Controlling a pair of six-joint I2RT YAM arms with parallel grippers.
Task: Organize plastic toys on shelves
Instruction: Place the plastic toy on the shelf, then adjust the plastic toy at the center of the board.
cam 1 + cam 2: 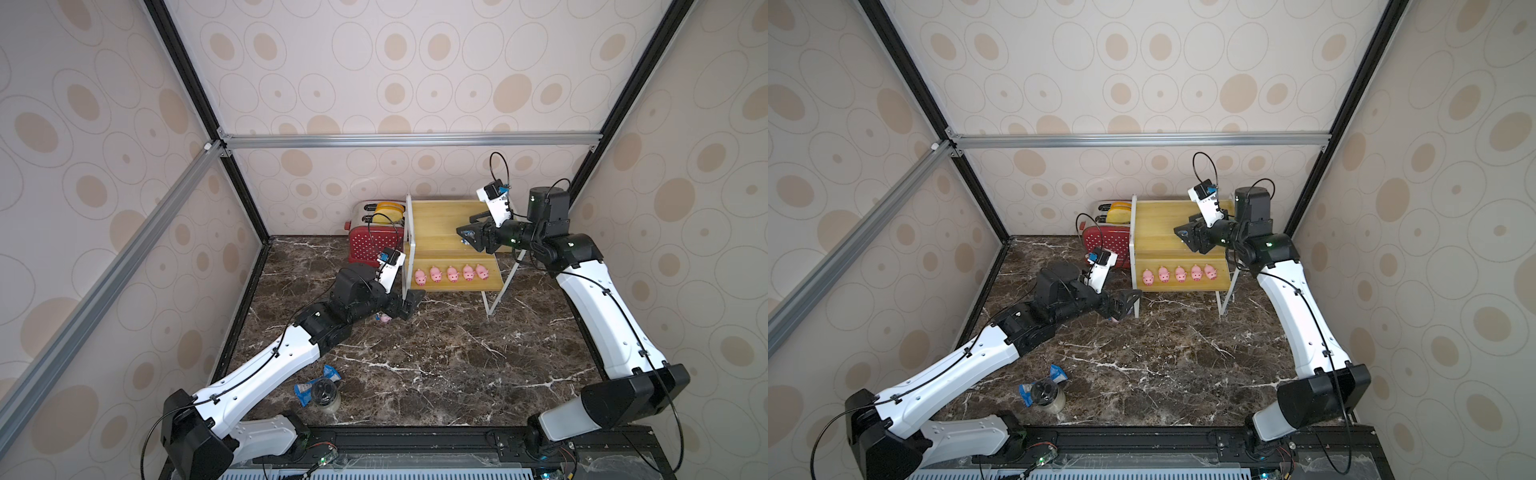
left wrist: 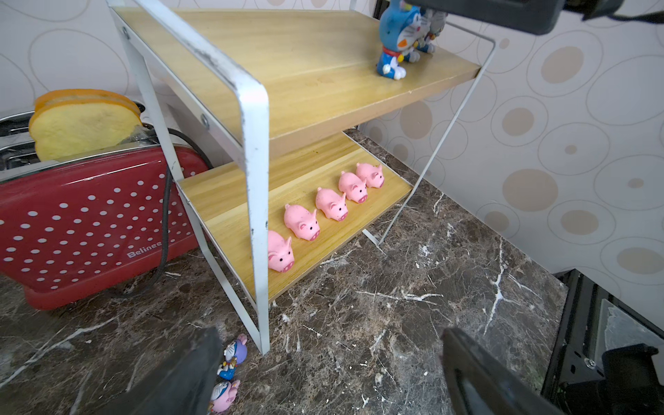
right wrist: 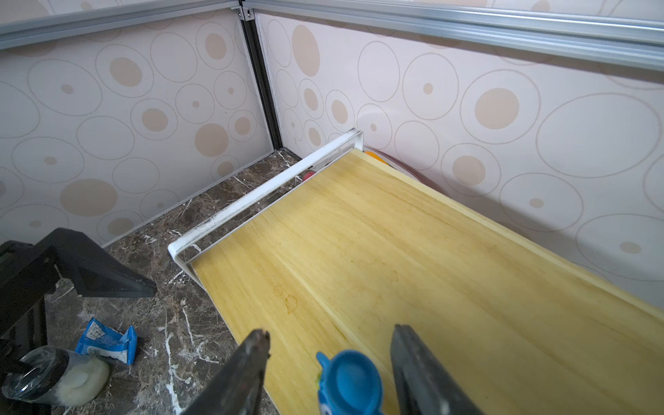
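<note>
Nearest: blue figurine [image 3: 350, 382] stood on upper shelf [image 3: 395, 251], bottom edge of right wrist view, right claw [image 3: 332, 332] parted around it, gaps both sides, gripping nothing. Lower left of left wrist view: two figurines [image 2: 235, 354] lay on tabletop [image 2: 395, 323] beside wide-open, empty left claw [image 2: 330, 334]; left arm nearer.

— In both top views the black right gripper [image 1: 469, 227] all but hides the small cartoon figurines [image 2: 393, 43] on the upper yellow wooden board [image 1: 432, 216].
— And the right wrist view's edge cuts off the blue-capped plastic figurine [image 3: 350, 382]. A dark finger [image 2: 187, 377] of the left gripper [image 2: 330, 336] half covers two tiny figurines, one purple-hatted and one pink-hatted.
</note>
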